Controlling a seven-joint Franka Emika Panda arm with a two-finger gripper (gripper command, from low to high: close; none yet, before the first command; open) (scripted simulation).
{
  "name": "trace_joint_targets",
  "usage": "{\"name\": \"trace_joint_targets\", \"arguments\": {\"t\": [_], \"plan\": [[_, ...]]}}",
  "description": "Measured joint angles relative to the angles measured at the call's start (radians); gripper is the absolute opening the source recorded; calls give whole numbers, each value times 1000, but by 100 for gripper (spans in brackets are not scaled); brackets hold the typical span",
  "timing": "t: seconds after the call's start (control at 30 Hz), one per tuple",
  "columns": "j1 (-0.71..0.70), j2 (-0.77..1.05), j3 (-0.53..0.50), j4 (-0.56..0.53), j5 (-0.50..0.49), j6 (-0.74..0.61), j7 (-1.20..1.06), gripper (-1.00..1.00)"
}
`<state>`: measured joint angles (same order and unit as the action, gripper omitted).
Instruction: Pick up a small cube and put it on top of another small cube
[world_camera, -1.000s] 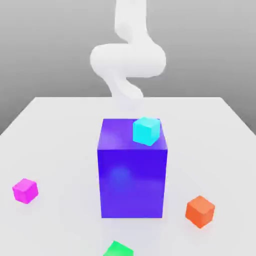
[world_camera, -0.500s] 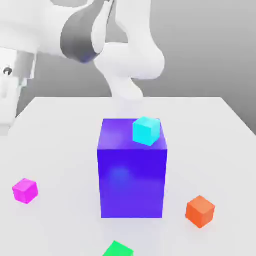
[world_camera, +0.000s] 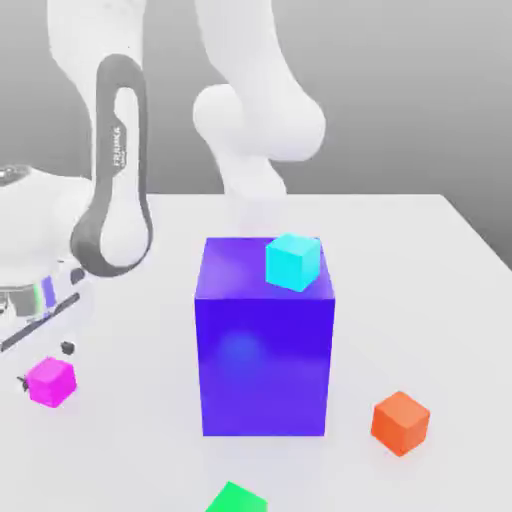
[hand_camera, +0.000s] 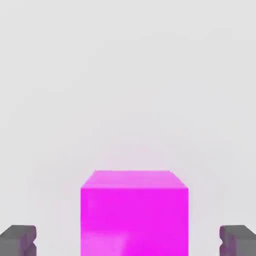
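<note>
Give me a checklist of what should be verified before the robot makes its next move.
- Gripper open: ok, its fingers stand wide apart.
- Magenta cube between the fingers, with a gap on both sides: ok.
- Magenta cube gripped: not ok, neither finger touches it.
- Another small cube to stack on: ok, the orange one sits on the table.
- Cyan cube resting on the big blue block: ok.
- Which cube is meant to be underneath: cannot tell.

Closing on the magenta cube looks like the likely next step.
</note>
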<state>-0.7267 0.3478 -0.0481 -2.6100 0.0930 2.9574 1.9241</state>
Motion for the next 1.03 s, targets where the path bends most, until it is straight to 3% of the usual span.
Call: {"name": "trace_joint_targets", "arguments": {"t": [0.2, 0.4, 0.77, 0.9, 0.93, 1.03], "plan": [[-3, 7, 3, 1, 0, 7, 1, -100], [28, -177, -27, -30, -51, -145, 34, -100], [336, -126, 282, 241, -188, -376, -115, -100], [415, -7, 294, 299, -261, -318, -105, -100], [427, 25, 283, 303, -278, -292, -95, 100], [427, 25, 283, 303, -278, -292, -95, 100]]}}
